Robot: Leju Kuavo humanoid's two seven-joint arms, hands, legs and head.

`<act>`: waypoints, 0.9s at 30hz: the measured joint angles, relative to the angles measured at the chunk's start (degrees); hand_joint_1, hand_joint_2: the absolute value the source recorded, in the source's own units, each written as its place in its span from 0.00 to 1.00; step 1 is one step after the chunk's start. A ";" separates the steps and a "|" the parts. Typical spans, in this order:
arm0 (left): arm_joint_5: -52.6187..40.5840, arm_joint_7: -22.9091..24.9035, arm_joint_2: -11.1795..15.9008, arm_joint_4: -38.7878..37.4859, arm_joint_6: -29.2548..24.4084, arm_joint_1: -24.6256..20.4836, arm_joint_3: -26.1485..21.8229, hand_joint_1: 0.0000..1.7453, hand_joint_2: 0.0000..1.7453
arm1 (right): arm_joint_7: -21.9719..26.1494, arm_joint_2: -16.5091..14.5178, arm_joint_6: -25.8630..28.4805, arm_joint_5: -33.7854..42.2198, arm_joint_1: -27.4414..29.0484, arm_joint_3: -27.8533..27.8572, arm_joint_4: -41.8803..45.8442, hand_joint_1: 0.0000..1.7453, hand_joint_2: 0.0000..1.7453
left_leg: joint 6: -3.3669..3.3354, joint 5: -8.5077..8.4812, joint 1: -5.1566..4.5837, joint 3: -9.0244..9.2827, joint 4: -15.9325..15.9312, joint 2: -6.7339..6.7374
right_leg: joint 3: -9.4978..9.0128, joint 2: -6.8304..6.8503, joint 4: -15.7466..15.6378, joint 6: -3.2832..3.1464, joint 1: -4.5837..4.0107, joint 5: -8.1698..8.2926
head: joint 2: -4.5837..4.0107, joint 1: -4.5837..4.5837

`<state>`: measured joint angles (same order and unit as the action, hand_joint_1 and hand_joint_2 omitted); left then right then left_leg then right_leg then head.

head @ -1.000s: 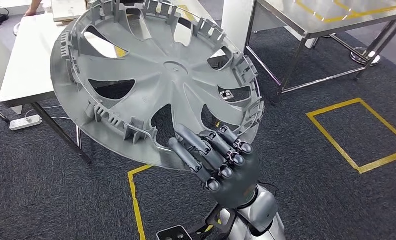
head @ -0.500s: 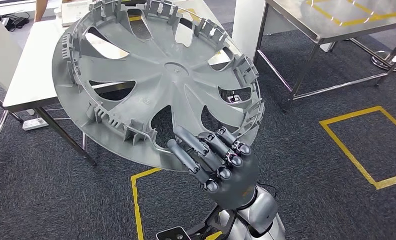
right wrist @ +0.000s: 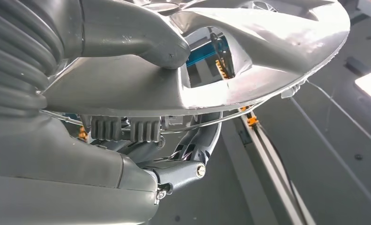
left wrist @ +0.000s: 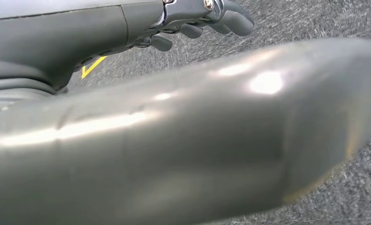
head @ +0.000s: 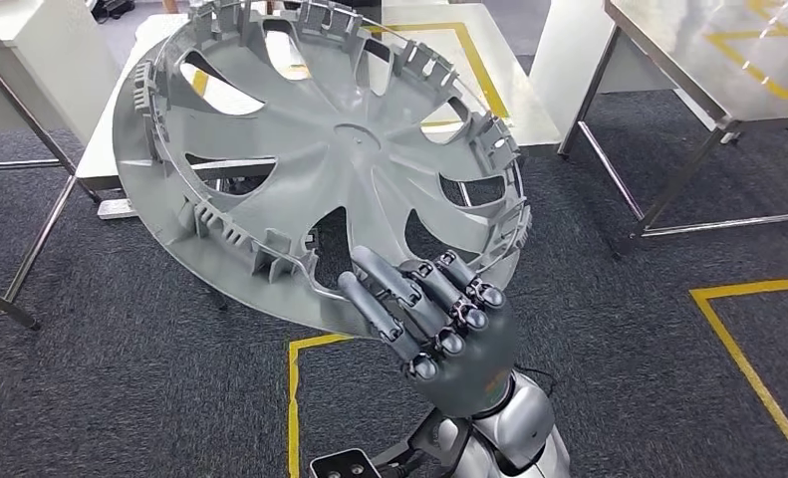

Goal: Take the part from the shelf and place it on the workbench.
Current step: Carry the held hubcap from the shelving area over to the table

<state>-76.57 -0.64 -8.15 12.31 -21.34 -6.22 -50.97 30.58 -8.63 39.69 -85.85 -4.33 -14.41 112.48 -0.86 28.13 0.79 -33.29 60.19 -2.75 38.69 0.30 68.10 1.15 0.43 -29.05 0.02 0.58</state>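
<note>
Right hand (head: 439, 319) gripped the grey wheel cover (head: 320, 149).
It was held tilted over dark carpet (head: 619, 349); the left hand was empty.

Your right hand (head: 449, 324) is raised on its silver arm (head: 514, 433), dark fingers (head: 409, 299) and thumb clamping the grey plastic wheel cover's (head: 320, 159) rim; your left hand (left wrist: 193, 21) hangs with fingers curled.

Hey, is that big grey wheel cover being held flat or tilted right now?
Tilted. In the head view the wheel cover slants, ribbed inner side facing the camera, gripped at its near rim by the right hand.
</note>
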 joint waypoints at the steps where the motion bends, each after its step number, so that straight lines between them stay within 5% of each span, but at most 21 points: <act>1: -0.07 0.04 0.00 -0.01 0.03 -0.04 0.00 0.00 0.00 | 0.02 0.10 0.01 0.38 -0.03 -0.12 -0.01 1.00 1.00 | 0.29 0.43 -0.04 0.46 0.07 -0.25 | -1.14 -0.13 -3.70 -0.11 -0.01 2.24 | 0.00 -0.05; 3: -0.14 0.26 0.03 0.01 0.14 -0.16 0.00 0.00 0.00 | 0.35 0.26 0.03 1.08 -0.21 -0.47 -0.02 1.00 1.00 | 1.00 0.92 -0.03 0.70 0.02 -0.43 | -2.42 -0.48 -7.64 -0.54 -0.28 3.69 | 0.00 -0.18; 7: -0.29 0.62 0.13 0.06 0.39 -0.45 0.01 0.00 0.00 | 1.13 0.45 0.02 1.66 -0.92 -0.96 -0.03 1.00 1.00 | 2.46 1.77 0.14 0.86 0.43 0.41 | -3.55 -0.67 -8.85 -1.97 -0.30 3.01 | 0.00 -0.39; 9: -0.46 0.73 0.17 0.07 0.45 -0.71 0.04 0.00 0.00 | 1.44 0.45 0.01 1.83 -1.33 -0.98 -0.05 1.00 1.00 | 2.90 3.78 0.18 -1.71 5.34 1.65 | -4.50 -0.38 -9.28 -2.66 -0.15 2.64 | 0.00 -0.56; 11: -0.63 0.86 0.17 0.07 0.50 -0.81 0.10 0.00 0.00 | 1.79 0.45 0.02 1.85 -1.57 -0.99 -0.09 1.00 1.00 | 3.17 6.03 0.20 -6.29 12.71 2.14 | -5.23 -0.14 -9.29 -2.97 -0.18 1.95 | 0.00 -0.63; 13: -0.78 0.97 0.21 0.07 0.52 -0.67 0.16 0.00 0.00 | 1.97 0.45 0.01 1.79 -1.56 -1.00 -0.15 1.00 1.00 | 3.25 4.90 0.22 -8.73 15.26 2.23 | -6.20 -0.07 -9.27 -2.93 -0.18 1.12 | 0.00 -0.64; 15: -0.86 0.98 0.35 0.07 0.52 -0.62 0.20 0.00 0.00 | 1.88 0.45 0.00 1.63 -1.47 -1.00 -0.20 1.00 1.00 | 3.13 -0.02 0.24 -7.03 9.58 2.47 | -7.49 -0.06 -9.19 -2.60 -0.10 0.13 | 0.00 -0.65; 17: -0.91 0.93 0.44 0.07 0.52 -0.72 0.24 0.00 0.00 | 1.74 0.45 0.01 1.50 -1.37 -1.00 -0.21 1.00 1.00 | 2.64 -2.90 0.08 -4.03 2.70 2.83 | -8.33 -0.02 -9.04 -1.96 -0.31 -1.03 | 0.00 -0.71; 21: -1.02 0.79 0.44 0.05 0.61 -0.72 0.31 0.00 0.00 | 2.21 0.47 0.04 2.11 -0.78 -0.99 -0.16 1.00 1.00 | 0.63 -1.91 0.02 -2.31 0.17 2.65 | -9.16 0.03 -8.75 -0.80 -0.56 -1.90 | 0.00 -0.67; 23: -1.13 0.81 0.47 0.08 0.75 -0.73 0.31 0.00 0.00 | 3.34 0.46 0.02 3.05 -0.28 -0.94 -0.09 1.00 1.00 | -0.13 -1.39 0.13 -1.58 0.06 2.39 | -7.71 -0.05 -5.36 -0.45 -0.44 -2.68 | 0.00 -0.57; 27: -1.37 0.82 0.49 0.09 1.02 -0.69 0.33 0.00 0.00 | 5.21 0.43 0.00 3.89 0.81 -0.84 -0.04 1.00 1.00 | -0.60 0.31 0.01 0.02 -0.01 2.09 | 1.45 -0.16 7.49 0.28 -0.37 -6.94 | 0.00 -0.44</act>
<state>-77.94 0.17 -7.66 12.40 -20.32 -6.91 -50.64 35.80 -8.20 39.69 -81.96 -3.52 -15.25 112.44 -1.46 28.44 0.81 -33.28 60.18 -0.66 40.14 0.14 75.60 1.42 0.06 -35.99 0.02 0.14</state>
